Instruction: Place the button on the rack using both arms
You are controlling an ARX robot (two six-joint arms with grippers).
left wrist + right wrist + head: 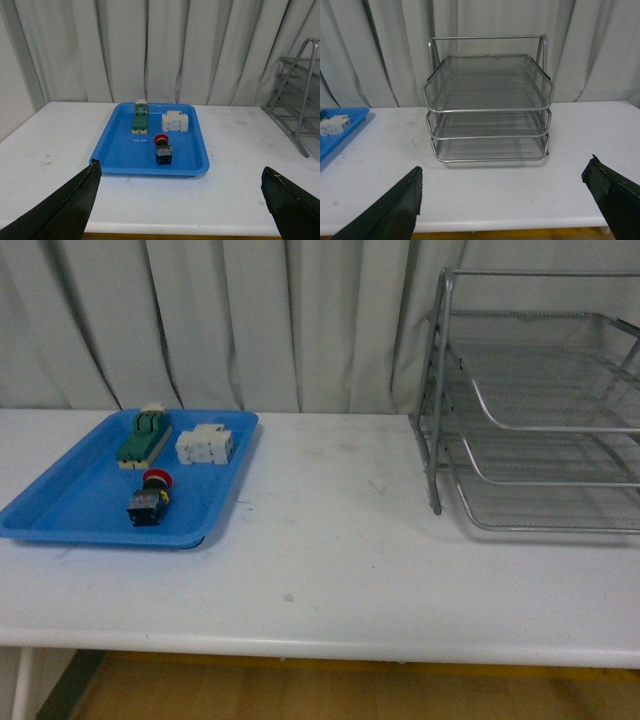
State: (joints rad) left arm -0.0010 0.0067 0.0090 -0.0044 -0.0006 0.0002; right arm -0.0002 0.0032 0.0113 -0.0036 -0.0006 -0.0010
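Button (150, 498) lies on its side in the blue tray (50, 525) at bench (330, 570) left, red cap toward the curtain, near the green switch (143, 437) and white block (205, 445). Rack (540, 430) stands well apart at bench right. Left gripper (180, 170) and right gripper (505, 167): jaws spread wide, gripping nothing.

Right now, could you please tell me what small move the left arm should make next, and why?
Probably ease the left gripper forward and down toward the button. Its jaws stand wide open with nothing between them, short of the blue tray, where the button lies untouched; the rack holds nothing yet.
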